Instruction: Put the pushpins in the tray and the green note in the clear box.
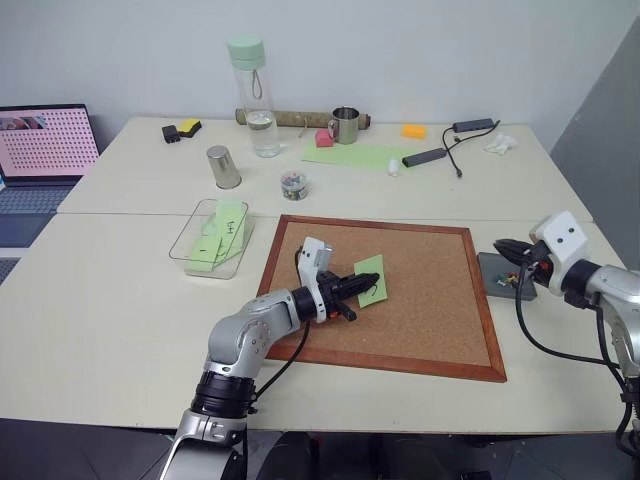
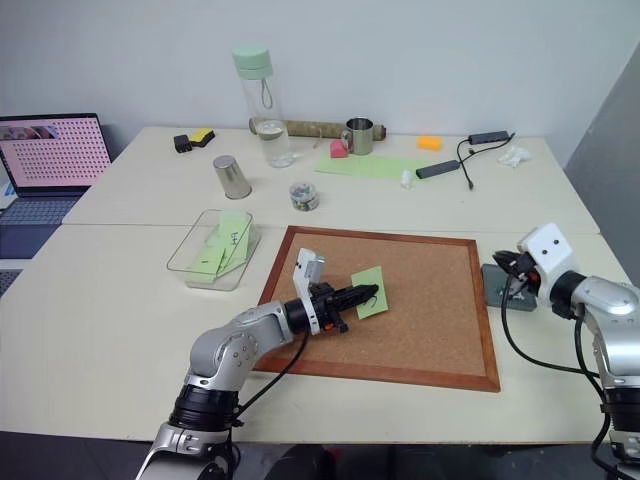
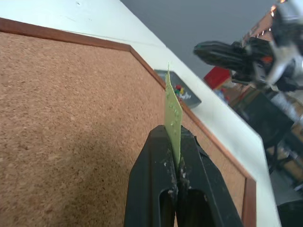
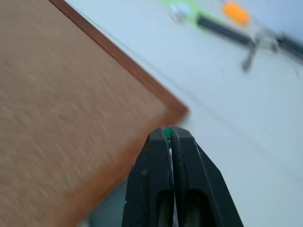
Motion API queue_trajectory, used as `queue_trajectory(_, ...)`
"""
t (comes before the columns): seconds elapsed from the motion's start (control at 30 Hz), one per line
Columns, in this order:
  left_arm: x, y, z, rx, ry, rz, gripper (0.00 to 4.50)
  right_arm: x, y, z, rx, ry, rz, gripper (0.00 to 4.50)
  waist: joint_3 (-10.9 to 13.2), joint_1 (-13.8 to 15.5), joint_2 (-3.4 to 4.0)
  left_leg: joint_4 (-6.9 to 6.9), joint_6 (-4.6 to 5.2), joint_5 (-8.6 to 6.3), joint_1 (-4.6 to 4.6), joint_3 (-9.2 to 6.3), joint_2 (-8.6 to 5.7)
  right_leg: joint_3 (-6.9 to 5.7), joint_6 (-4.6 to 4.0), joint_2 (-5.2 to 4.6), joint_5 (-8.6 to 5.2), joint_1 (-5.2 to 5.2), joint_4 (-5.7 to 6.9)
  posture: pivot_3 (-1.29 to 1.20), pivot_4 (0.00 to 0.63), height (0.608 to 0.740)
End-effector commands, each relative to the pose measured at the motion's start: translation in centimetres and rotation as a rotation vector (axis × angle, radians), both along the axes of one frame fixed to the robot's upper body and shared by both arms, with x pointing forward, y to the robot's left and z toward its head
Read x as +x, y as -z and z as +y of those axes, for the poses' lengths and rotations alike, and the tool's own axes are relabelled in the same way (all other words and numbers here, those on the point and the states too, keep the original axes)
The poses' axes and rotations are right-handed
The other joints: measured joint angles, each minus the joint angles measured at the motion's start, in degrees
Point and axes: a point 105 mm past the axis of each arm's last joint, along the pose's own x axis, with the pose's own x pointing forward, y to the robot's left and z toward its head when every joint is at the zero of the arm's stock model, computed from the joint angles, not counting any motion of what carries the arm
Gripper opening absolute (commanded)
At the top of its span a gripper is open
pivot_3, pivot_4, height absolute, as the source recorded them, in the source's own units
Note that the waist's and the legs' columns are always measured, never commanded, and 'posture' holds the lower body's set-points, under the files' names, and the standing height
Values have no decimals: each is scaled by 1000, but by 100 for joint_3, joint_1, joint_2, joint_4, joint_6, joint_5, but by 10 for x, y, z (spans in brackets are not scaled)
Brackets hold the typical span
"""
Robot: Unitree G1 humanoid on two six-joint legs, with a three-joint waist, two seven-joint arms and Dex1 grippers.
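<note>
Now left pincer (image 1: 372, 282) grips green note (image 1: 371, 279)

Even, diffuse indoor lighting; the head views are bright and sharp, with soft shadows under the left gripper (image 1: 372, 283) on the cork board (image 1: 430, 300). Left wrist view: the fingers and the clamped green note (image 3: 173, 116) are crisp, the background beyond them softer, and a shadow darkens the cork beside the fingers. Right wrist view: heavy motion blur smears the cork board and table (image 4: 246, 123) around the right gripper (image 4: 169, 137).
</note>
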Motion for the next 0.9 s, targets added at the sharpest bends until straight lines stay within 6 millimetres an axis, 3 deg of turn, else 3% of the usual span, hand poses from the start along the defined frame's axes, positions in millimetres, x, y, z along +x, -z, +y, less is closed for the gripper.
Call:
queue_trajectory(0.03, -3, -16, -4, -3, 28, -88, 17, 4, 1, -17, 19, 106, 26, 0, 0, -3, 0, 0, 0, 0, 0, 0, 0, 0, 0, 1, 0, 0, 0, 0, 150, 740)
queue_trajectory(0.07, -2, -17, -5, -1, 31, -97, 0, 4, 5, -17, 26, 113, 44, 455, 0, -1, 0, 0, 1, 0, 0, 0, 0, 0, 0, 1, 0, 0, 0, 0, 150, 740)
queue_trajectory(0.3, -3, -22, -6, 6, 37, -128, 0, 3, 13, -17, 53, 125, 100, 1996, 0, -3, 0, 0, 3, -1, -2, 0, 0, -1, 0, 1, 0, 0, -1, 0, 150, 740)
queue_trajectory(0.5, -2, -31, 2, 16, 5, -174, 0, 3, -11, -12, 54, 80, 48, 3264, 0, -8, 0, 0, 3, -1, -2, 0, 0, -1, 1, 1, 0, 0, -1, 0, 150, 740)
queue_trajectory(0.63, 0, -40, 13, 37, -41, -224, 0, -3, -29, 5, 19, -56, 11, 4197, 3, -11, 2, 0, 3, -2, -3, -1, 0, -1, 1, 1, -1, 0, -3, 0, 150, 740)
queue_trajectory(0.7, 1, -50, 23, 33, -95, -250, 0, -9, -44, 23, -34, -189, -29, 4483, 3, -15, 2, 0, 4, -2, -3, -1, 0, -2, 1, 1, -1, 0, -3, 0, 150, 740)
queue_trajectory(0.77, 2, -59, 37, 24, -155, -261, 0, -15, -61, 49, -89, -343, -72, 4483, 6, -21, 3, -1, 4, -2, -2, -3, 1, -3, 2, 2, -1, 0, -3, 0, 150, 740)
queue_trajectory(0.9, 3, -70, 60, 43, -280, -288, 0, -32, -102, 107, -2, -628, -138, 4483, 9, -73, 8, -2, 3, -2, 2, -1, 4, 0, 2, 5, -1, 0, -2, 0, 150, 740)
